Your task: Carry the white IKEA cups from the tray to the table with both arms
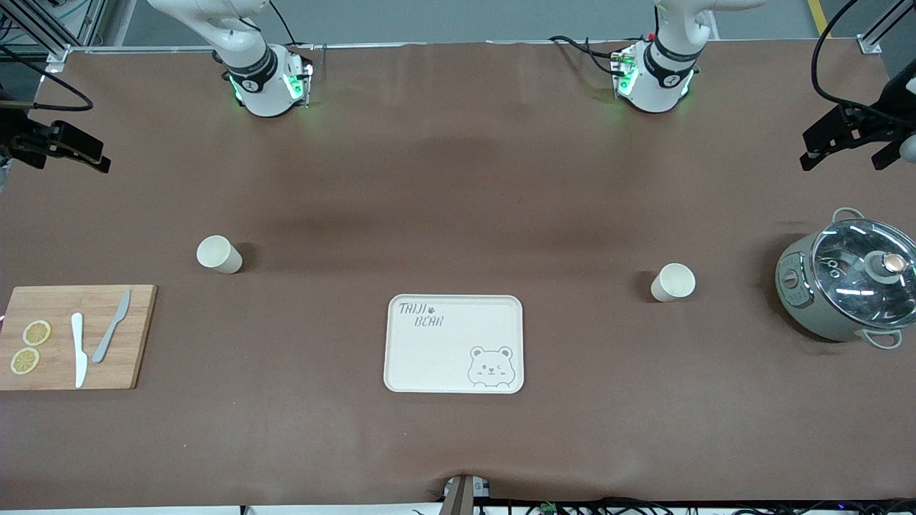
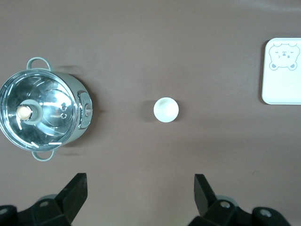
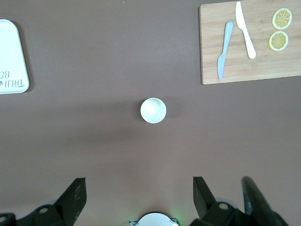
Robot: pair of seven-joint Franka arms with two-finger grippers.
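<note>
Two white cups stand upright on the brown table. One (image 1: 219, 254) is toward the right arm's end, the other (image 1: 673, 282) toward the left arm's end. The bear-printed tray (image 1: 444, 350) lies between them, nearer the front camera, with nothing on it. My left gripper (image 2: 140, 179) hangs high over the table, open and empty, with its cup (image 2: 165, 109) well apart from the fingers. My right gripper (image 3: 138, 181) is also high, open and empty, with its cup (image 3: 153, 110) well apart. Tray edges show in the left wrist view (image 2: 282, 84) and the right wrist view (image 3: 9, 56).
A grey-green pot with a glass lid (image 1: 844, 279) stands at the left arm's end, beside that cup. A wooden cutting board (image 1: 136, 336) with two knives and two lemon slices lies at the right arm's end. The arms' bases (image 1: 261, 82) (image 1: 655, 79) stand at the table's back edge.
</note>
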